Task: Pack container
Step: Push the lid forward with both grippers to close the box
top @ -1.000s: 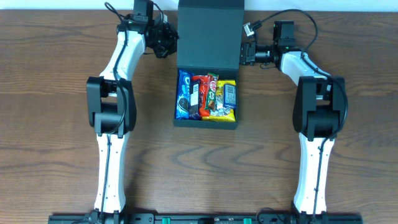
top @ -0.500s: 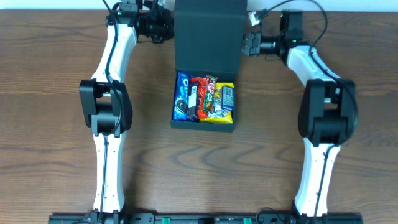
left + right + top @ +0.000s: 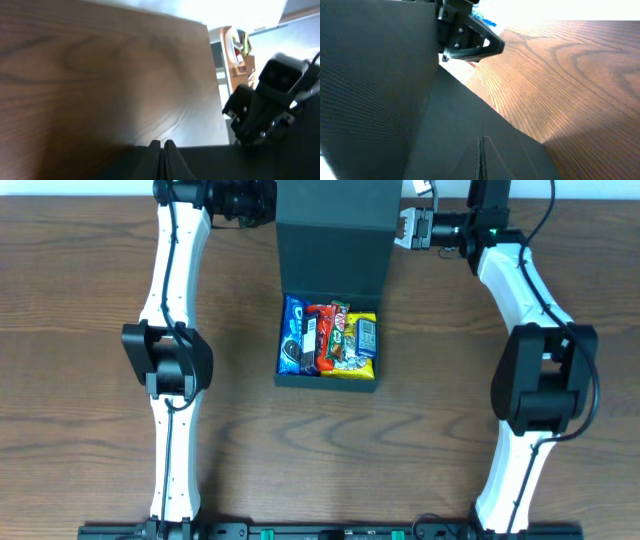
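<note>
Container [image 3: 328, 378] lid [image 3: 335, 240] stands raised on the far side and blocks entry from there. Left gripper [image 3: 161, 146] and right gripper [image 3: 481, 142], both pinched closed, crowd the lid's side edges. Snacks [image 3: 330, 335] fill the tray wall to wall. Table [image 3: 80, 330] is open left, right and near; top access is free.

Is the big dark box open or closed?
Open. The lid is lifted at the far edge of the box, and the snacks inside are in plain sight from overhead.

One container [image 3: 335, 240] out there, and I count about five snack packets [image 3: 330, 338] inside, overlapping. Two claws: left claw [image 3: 161, 146], right claw [image 3: 480, 142].
</note>
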Available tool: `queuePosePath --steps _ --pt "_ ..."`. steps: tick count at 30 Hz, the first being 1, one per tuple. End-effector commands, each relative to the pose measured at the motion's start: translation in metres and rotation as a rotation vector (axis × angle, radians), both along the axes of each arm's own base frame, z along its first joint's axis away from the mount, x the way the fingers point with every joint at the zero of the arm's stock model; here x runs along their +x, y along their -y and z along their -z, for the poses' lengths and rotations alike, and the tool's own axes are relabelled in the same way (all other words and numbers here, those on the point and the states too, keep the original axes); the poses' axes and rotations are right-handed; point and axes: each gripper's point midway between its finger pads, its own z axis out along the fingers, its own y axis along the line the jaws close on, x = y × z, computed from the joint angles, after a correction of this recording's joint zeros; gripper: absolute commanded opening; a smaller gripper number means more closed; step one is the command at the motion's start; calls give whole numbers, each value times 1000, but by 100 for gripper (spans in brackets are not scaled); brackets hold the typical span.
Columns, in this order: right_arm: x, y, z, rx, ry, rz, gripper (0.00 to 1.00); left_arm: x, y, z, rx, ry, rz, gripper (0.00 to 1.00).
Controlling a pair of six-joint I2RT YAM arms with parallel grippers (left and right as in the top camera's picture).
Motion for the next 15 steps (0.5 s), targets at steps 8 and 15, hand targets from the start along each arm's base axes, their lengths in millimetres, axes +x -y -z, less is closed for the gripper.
queuePosePath --steps 8,15 --pt "-29 -6 -71 12 121 -31 2 -24 -4 -46 59 207 105 6" --pt "-42 -5 -93 12 143 -33 2 -38 -8 -55 107 239 126 6"
